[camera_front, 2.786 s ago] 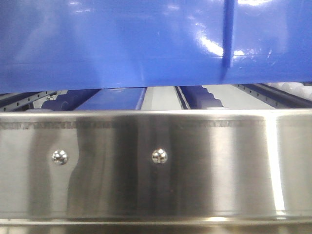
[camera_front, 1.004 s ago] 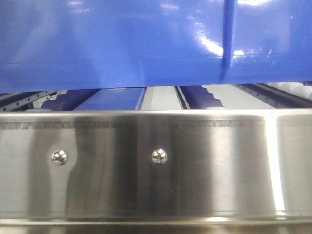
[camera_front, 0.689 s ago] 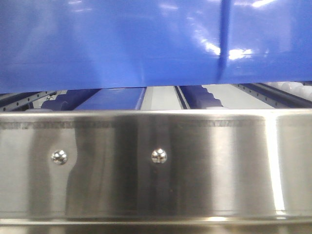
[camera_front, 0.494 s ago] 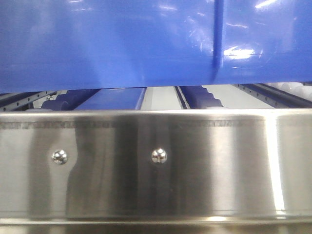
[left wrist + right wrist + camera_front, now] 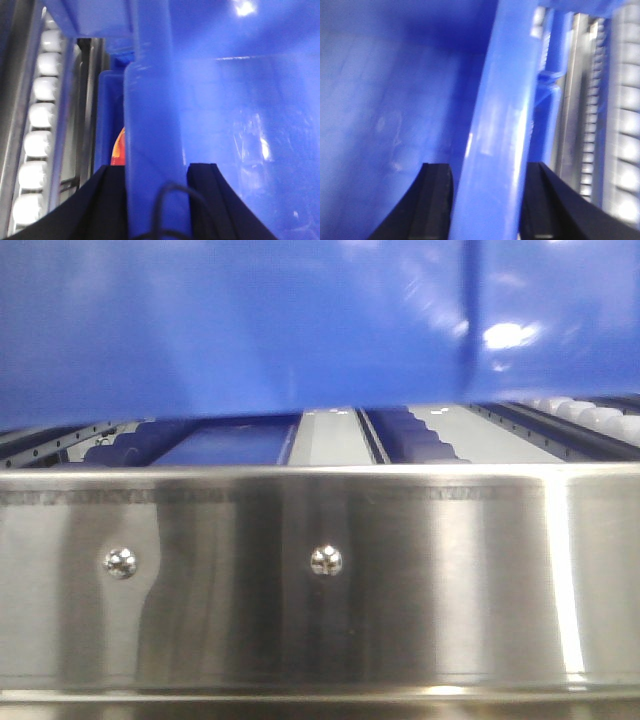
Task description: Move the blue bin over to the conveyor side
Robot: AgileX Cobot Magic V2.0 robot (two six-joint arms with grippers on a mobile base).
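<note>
We have the left gripper (image 5: 157,172) clamped on one thick top rim of the blue bin (image 5: 250,330), and the right gripper (image 5: 487,175) clamped on the opposite rim. The bin hangs just above the roller rack (image 5: 590,415), behind its steel rail (image 5: 400,570). We judge it stiff, glossy and slip-prone, so we grip the rims only.

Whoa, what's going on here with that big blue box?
A two-armed robot is holding the blue bin by its walls. The left gripper and the right gripper each have black fingers clamped on either side of a wall's rim. From the front, the bin's underside shows above a roller rack, behind a steel rail. The conveyor's white rollers are visible beside the bin in both wrist views.
</note>
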